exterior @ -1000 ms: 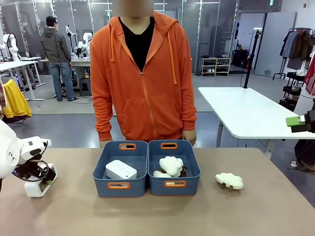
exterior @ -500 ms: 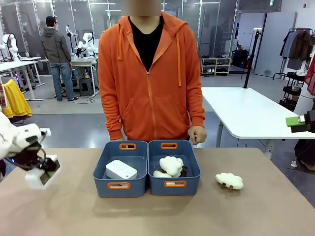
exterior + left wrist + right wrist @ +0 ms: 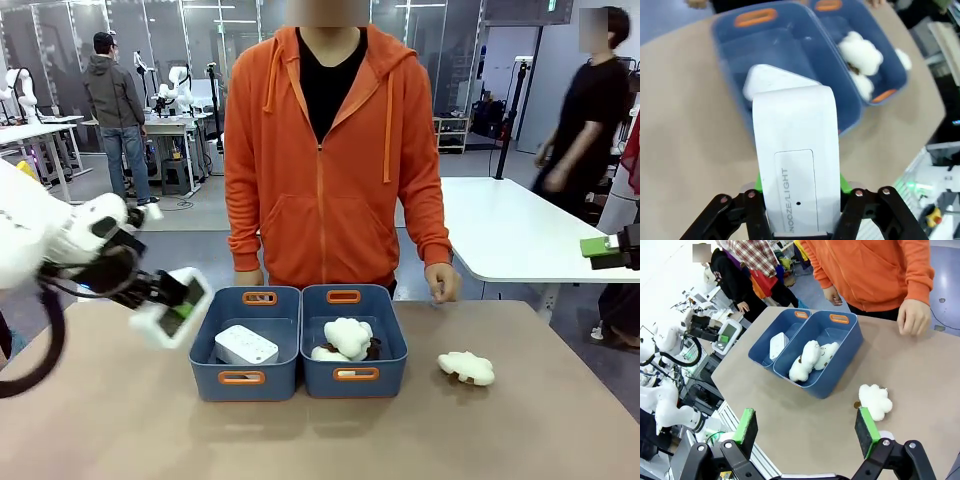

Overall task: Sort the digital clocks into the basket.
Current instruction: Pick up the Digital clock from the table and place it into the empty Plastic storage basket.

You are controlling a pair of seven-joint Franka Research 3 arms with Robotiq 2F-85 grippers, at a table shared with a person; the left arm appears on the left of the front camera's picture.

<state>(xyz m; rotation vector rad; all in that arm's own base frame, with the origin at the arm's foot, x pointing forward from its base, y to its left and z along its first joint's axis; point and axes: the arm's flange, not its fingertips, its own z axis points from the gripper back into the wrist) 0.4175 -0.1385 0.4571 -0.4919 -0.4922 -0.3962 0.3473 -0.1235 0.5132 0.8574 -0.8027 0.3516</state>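
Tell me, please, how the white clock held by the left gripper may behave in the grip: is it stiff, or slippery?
The held clock looks like a rigid plastic shell, so it probably keeps its shape between the left gripper pads. Its smooth, glossy surface and rounded edges could let it slip. It juts far beyond the fingers, so it might pivot if bumped.

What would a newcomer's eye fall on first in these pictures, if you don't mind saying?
Most likely the left claw, held above the table left of the baskets and clamped on a white digital clock. Next, the two blue baskets side by side mid-table: the left basket holds another clock, the right basket cloud plush toys. One more plush toy lies on the table to their right, before the person in orange.
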